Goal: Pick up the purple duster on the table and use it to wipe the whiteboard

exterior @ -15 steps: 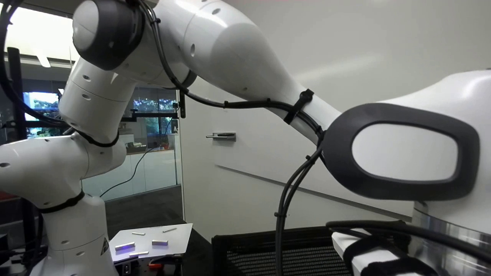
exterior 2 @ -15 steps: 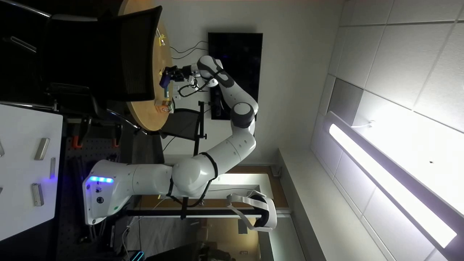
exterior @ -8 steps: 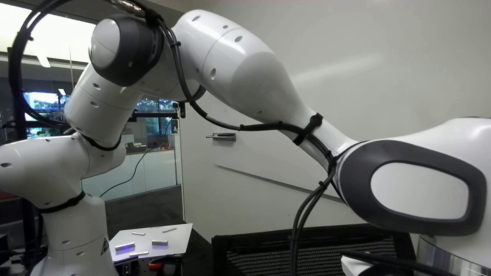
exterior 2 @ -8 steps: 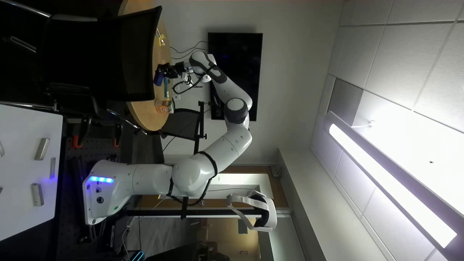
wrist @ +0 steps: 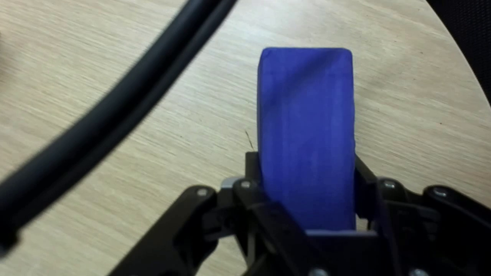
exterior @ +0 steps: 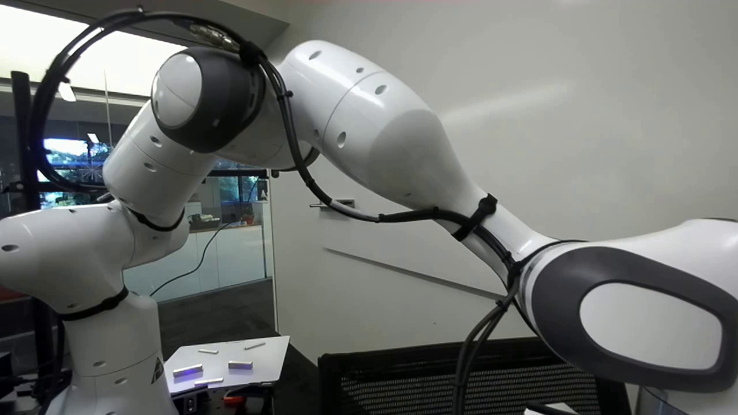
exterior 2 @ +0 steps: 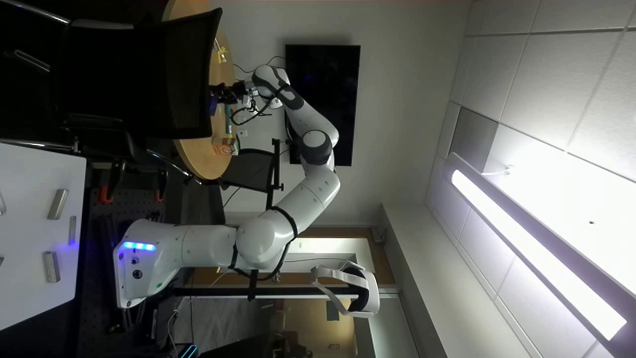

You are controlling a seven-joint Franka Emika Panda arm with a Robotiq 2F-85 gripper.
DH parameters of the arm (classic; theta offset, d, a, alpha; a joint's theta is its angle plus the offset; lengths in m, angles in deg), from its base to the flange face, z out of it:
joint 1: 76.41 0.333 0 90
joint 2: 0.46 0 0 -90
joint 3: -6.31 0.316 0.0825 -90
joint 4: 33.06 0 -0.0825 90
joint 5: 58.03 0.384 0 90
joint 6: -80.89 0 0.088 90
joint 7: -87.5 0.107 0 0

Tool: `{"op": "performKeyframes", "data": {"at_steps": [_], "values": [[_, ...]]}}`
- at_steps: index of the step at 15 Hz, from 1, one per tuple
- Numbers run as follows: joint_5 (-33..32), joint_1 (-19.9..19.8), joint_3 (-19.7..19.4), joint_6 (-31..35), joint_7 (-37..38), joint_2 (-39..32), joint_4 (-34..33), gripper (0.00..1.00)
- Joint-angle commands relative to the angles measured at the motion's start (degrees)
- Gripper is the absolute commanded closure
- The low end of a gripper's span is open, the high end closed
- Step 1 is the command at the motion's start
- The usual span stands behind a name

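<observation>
Purple duster (wrist: 307, 122) pinched in your hand (wrist: 307, 172), long axis crosswise to squeeze, jutting out beyond it; worktop (wrist: 115, 134) below, contact unclear. Whiteboard (exterior: 576, 144) apart from hand: you likely need to lower the duster to the worktop, then let go.

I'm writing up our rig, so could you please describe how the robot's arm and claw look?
The arm is glossy white and rounded, with dark grey bands, black straps and black cables. Blue lights glow on its base. The claw is black, with jointed fingers and small silvery pivot pins.
</observation>
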Motion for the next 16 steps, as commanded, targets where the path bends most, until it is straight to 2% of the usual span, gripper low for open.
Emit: {"op": "performKeyframes", "data": {"at_steps": [1,16], "values": [[-0.95,-0.05,0.57,-3.37,-0.42,-2.04,-3.42,0.7],[-2.57,-0.18,1.15,-6.88,-2.03,-7.02,-7.75,0.7]]}}
